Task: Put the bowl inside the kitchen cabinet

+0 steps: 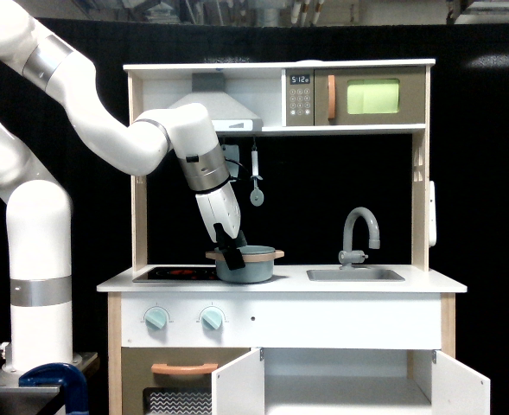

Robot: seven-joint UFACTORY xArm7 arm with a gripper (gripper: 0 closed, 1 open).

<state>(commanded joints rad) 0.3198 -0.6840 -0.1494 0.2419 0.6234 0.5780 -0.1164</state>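
Note:
The grey-blue bowl [247, 264] with its tan rim stands on the countertop [427, 282], just right of the hob. My gripper [232, 249] has come down at a slant onto the bowl's left rim. One dark finger [234, 258] lies in front of the bowl's outer wall; the other shows partly behind it, over the bowl's inside. The kitchen cabinet [349, 382] is below the counter, its two white doors swung open, its white inside showing.
A grey tap [360, 232] and a sink [354, 275] sit right of the bowl. A utensil [256, 177] hangs just above the gripper, under the hood shelf. Left of the cabinet is the oven door [183, 385] with its tan handle. The green-windowed microwave [372, 97] is at top right.

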